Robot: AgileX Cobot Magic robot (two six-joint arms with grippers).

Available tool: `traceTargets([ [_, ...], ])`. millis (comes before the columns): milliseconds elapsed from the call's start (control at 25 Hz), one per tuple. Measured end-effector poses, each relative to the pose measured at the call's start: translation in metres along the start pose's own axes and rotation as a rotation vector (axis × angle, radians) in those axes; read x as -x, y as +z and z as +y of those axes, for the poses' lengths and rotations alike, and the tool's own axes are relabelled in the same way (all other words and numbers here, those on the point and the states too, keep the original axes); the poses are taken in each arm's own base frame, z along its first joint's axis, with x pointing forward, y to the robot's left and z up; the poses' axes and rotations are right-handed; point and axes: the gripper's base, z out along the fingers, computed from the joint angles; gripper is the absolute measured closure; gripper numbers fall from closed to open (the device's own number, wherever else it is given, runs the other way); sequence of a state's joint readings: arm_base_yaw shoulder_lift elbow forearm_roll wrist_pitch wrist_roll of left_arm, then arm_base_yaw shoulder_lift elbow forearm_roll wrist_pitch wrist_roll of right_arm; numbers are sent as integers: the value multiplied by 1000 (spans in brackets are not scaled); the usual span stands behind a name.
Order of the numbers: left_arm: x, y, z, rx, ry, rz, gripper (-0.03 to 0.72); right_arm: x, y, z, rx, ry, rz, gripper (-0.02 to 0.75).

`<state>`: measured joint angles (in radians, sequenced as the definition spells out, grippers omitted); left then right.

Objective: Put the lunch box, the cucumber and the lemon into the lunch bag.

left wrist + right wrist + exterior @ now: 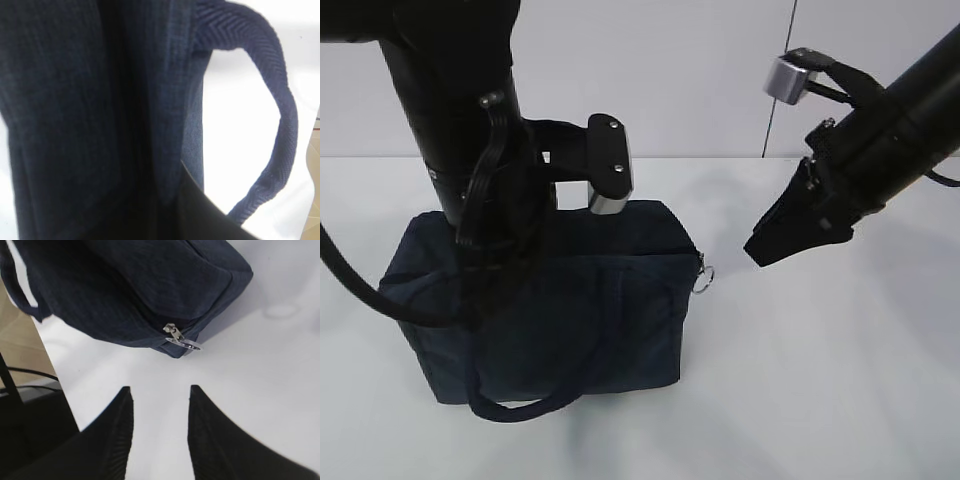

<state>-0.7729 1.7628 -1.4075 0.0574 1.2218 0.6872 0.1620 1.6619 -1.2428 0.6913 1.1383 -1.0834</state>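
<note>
White tabletop point(840, 400) fills the lower frame, bare near the camera. Mid-left sits the lunch bag point(610, 310), its zipper pull point(705, 280) at the right end — the top looks zipped. Lunch box, cucumber and lemon are not visible. Left gripper presses against the bag's top, fingers together, probably steadying it; right gripper point(765, 250) hovers right of the pull, fingers point(112, 430) spread — likely lined up to catch it.

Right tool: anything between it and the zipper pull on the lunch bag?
Nothing. In the right wrist view only bare white table separates the open right tool from the metal zipper pull at the lunch bag end.
</note>
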Motion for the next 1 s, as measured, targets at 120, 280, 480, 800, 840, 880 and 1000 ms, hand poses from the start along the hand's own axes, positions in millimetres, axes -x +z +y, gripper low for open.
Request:
traceTargets([
  [120, 0, 0, 0, 2, 2, 1, 687, 1, 0, -2, -19, -59, -9, 472],
  [280, 0, 0, 0, 2, 2, 1, 687, 4, -1, -7, -75, -78, -37, 472],
  [480, 0, 0, 0, 3, 3, 2, 687, 5, -1, -8, -92, -122, -42, 434],
  [800, 0, 0, -1, -7, -1, -4, 687, 3, 9, -14, -77, -128, -34, 239],
  [840, 0, 0, -1, -8, -2, -6, 687, 3, 11, -16, -70, -119, -37, 225],
  [880, 0, 0, -1, -8, -2, -6, 687, 3, 13, -16, -64, -113, -40, 217],
  [1000, 1, 0, -1, -11, -3, -8, 687, 3, 16, -18, -51, -97, -49, 212],
])
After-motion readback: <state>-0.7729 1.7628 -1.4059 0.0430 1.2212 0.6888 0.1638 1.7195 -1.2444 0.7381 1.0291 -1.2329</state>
